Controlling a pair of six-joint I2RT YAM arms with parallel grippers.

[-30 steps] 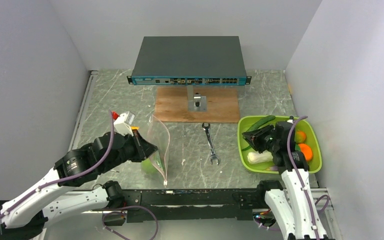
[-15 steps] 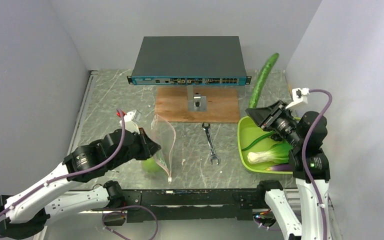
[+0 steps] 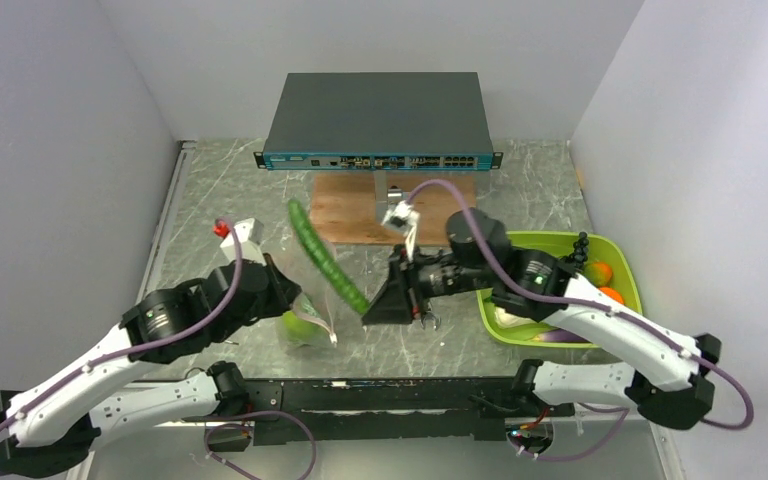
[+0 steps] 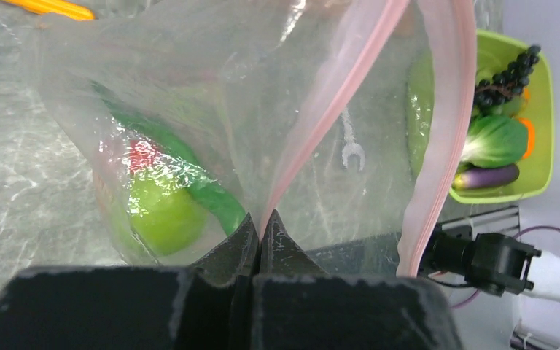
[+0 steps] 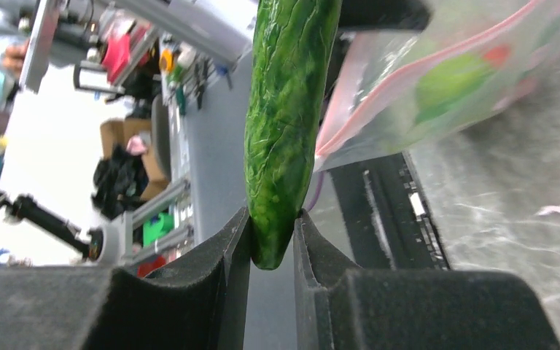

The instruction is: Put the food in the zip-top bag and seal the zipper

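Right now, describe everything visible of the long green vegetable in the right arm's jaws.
The long green vegetable is a slim, cucumber-like toy with dark, glossy, finely bumpy skin. The right gripper pinches its rounded end between its jaws; the rest sticks out free. From above it hangs slantwise off the table, free tip pointing away from the arms, just right of the zip-top bag. Whether it touches the bag cannot be told.

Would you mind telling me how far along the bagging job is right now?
Done: an apple and something red sit in the bag. In hand: the left pincer pinches the zipper edge, holding the bag open, while the right pincer holds a long green vegetable near it. Left: bok choy, eggplant, grapes and orange fruit lie in the tray, and the zipper is unsealed.
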